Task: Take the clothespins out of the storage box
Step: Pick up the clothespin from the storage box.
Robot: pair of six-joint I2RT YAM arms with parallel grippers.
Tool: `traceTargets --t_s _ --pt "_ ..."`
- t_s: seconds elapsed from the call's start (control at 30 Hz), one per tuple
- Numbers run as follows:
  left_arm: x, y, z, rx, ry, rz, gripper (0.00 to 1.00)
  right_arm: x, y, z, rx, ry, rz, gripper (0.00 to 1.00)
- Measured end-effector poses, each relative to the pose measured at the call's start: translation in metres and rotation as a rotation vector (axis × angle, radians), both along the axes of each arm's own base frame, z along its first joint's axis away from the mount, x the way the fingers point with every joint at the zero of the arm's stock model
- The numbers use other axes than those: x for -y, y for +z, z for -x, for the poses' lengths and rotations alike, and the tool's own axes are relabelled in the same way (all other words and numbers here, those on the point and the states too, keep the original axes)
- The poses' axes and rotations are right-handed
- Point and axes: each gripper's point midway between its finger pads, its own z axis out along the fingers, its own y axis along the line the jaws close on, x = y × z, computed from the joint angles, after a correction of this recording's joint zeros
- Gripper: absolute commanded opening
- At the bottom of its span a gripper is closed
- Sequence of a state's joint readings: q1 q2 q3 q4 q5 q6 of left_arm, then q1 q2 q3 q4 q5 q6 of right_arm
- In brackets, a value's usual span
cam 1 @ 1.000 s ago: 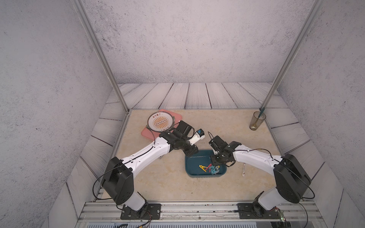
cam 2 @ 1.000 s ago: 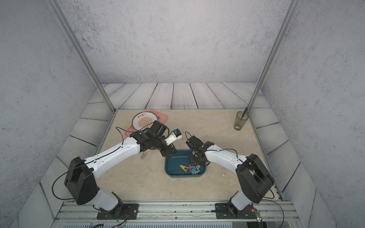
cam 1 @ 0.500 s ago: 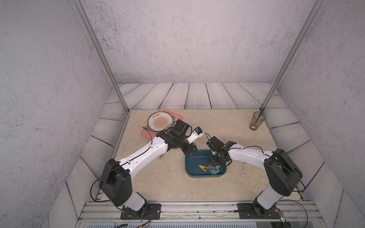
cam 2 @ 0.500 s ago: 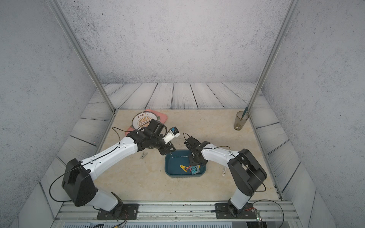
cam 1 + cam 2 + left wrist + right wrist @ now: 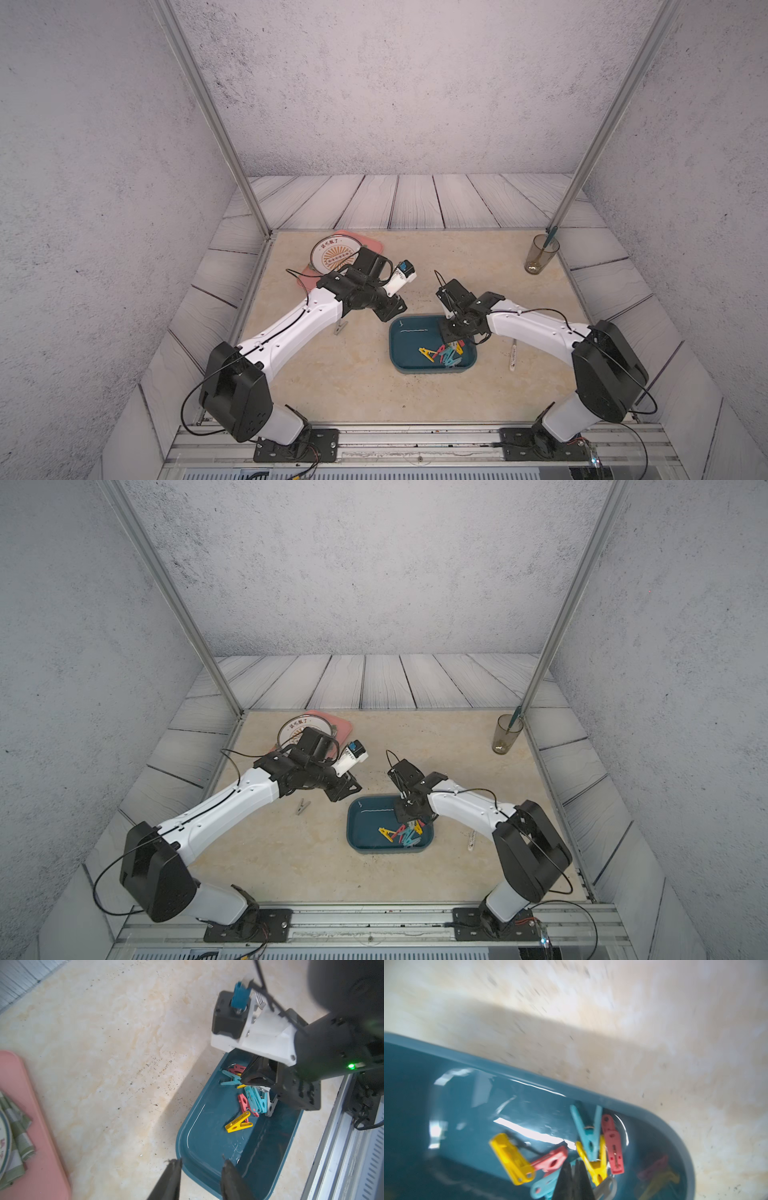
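**Right end effector closed among the clothespins in the teal box**

In both top views, the shallow dark teal plastic storage box (image 5: 407,345) is being shown resting on the beige marbled tabletop (image 5: 332,386), between the two arms. The small V-shaped plastic clothespins (image 5: 442,355), in yellow, red, light blue and grey, are being seen heaped inside it at the end nearer the right arm. The rest of the box floor is lying bare.

The right end effector (image 5: 572,1169) is being shown tips-down in that heap with its fingers closed together. Whether a clip is being pinched between them cannot be told, since the right wrist view is blurred.

The left end effector (image 5: 200,1162) is being shown partly open with nothing between its fingers. It is poised by the box corner nearest the left arm.

One more grey clothespin (image 5: 340,328) is being seen lying on the tabletop outside the box, beside the left arm. A white-handled fork (image 5: 514,355) is lying near the box on the right arm's side.
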State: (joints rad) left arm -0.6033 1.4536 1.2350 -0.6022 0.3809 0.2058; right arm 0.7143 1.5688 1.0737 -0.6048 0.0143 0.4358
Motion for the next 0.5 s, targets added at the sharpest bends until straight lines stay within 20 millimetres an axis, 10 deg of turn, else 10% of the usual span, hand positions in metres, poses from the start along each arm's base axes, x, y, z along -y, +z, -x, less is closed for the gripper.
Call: traceTargets --t_s 0.3,0.5 --pt "-0.043 0.011 0.005 0.006 0.080 0.001 0.38 -0.094 0.088 -0.023 0.103 0.148 -0.304 0.00" --pt "-0.059 0.001 0.014 -0.025 0.109 -0.019 0.38 -0.170 0.078 -0.050 0.064 0.233 -0.380 0.00"
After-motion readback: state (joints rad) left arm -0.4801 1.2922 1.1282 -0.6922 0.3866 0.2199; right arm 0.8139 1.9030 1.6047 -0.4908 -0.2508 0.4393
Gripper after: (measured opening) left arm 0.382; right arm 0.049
